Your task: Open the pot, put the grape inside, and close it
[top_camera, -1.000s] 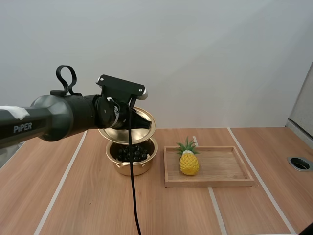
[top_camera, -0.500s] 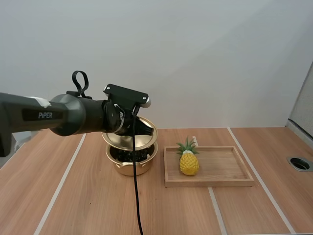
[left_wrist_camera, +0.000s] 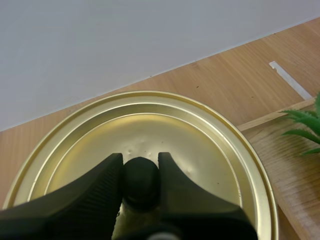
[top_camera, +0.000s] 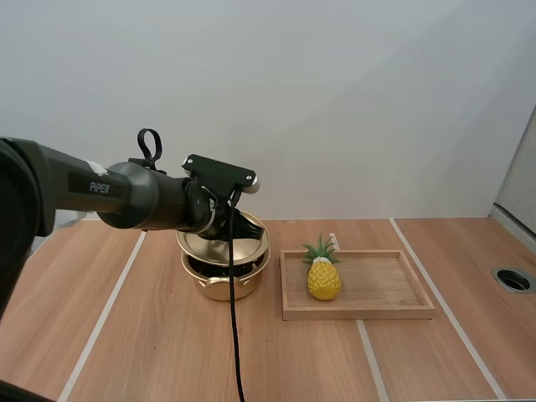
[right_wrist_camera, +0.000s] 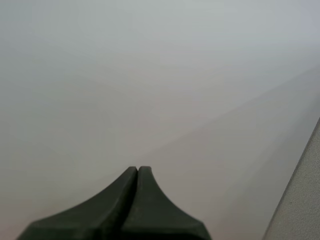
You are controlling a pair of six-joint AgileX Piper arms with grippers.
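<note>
A gold pot point(top_camera: 223, 283) stands on the table left of the tray. Its gold lid point(top_camera: 219, 247) point(left_wrist_camera: 150, 130) is held tilted just above the pot's rim. My left gripper point(top_camera: 239, 228) point(left_wrist_camera: 140, 162) is over the lid, shut on the lid's black knob point(left_wrist_camera: 140, 177), which sits pinched between the two fingertips. The pot's inside is partly hidden by the lid. My right gripper point(right_wrist_camera: 137, 170) points at a plain grey wall, its fingers pressed together as one wedge with nothing held.
A wooden tray point(top_camera: 358, 285) lies right of the pot with a yellow pineapple point(top_camera: 323, 275) at its left end; the pineapple's green leaves point(left_wrist_camera: 305, 130) and the tray edge sit beside the lid. A round hole point(top_camera: 513, 280) is in the table at far right.
My left gripper has brought the tilted lid down closer to the pot's rim. The dark grapes seen inside the pot earlier are now partly covered.
</note>
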